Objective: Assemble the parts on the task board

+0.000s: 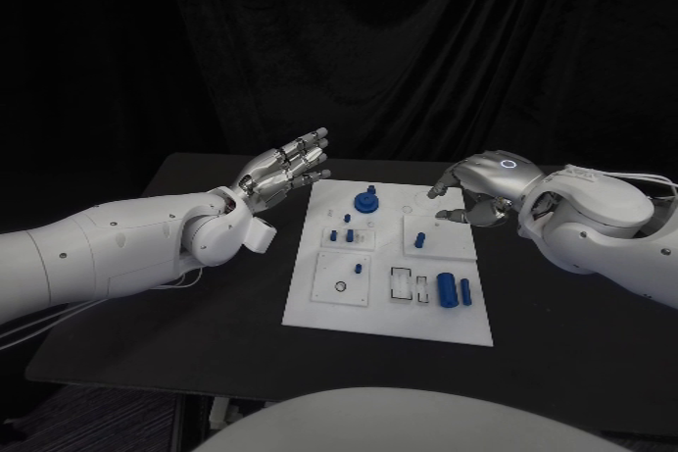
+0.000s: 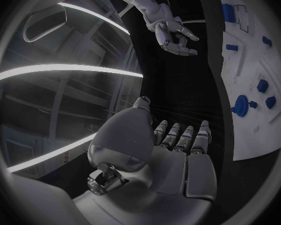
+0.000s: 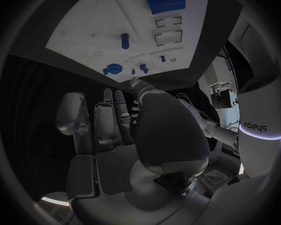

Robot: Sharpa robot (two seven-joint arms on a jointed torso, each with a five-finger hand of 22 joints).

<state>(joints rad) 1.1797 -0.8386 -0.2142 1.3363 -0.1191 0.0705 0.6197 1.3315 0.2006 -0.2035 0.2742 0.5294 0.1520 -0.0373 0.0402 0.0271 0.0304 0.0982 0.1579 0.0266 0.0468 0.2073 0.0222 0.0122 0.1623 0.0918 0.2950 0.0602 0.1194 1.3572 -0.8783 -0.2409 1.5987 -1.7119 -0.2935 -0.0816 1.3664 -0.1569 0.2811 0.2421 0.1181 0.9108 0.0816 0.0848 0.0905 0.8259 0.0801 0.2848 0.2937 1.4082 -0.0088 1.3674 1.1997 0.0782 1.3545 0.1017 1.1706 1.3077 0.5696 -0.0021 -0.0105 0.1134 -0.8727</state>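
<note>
Head view, near to far. The black counter (image 1: 169, 315) carries the white task board (image 1: 389, 310) at its middle, lying flat with its long side running away from the robot. On the board's near right part lies a large blue cylinder (image 1: 447, 287) on its side, with a slimmer blue pin (image 1: 465, 292) just beside it and two empty rectangular slots (image 1: 406, 283) to their left. On the near left panel a small blue peg (image 1: 358, 269) stands above a dark ring (image 1: 341, 288). Farther along, a blue peg (image 1: 419, 240) stands upright in the right panel, and two short blue pegs (image 1: 342, 235) stand in the left panel. At the board's far end sits a round blue knob (image 1: 367, 201).

The left hand (image 1: 287, 168) hangs above the counter just left of the board's far corner, fingers stretched out and apart, holding nothing. The right hand (image 1: 475, 190) hovers over the board's far right corner with its fingers curled downward; nothing is seen in its grasp, and the fingertips appear to stand clear of the board.
</note>
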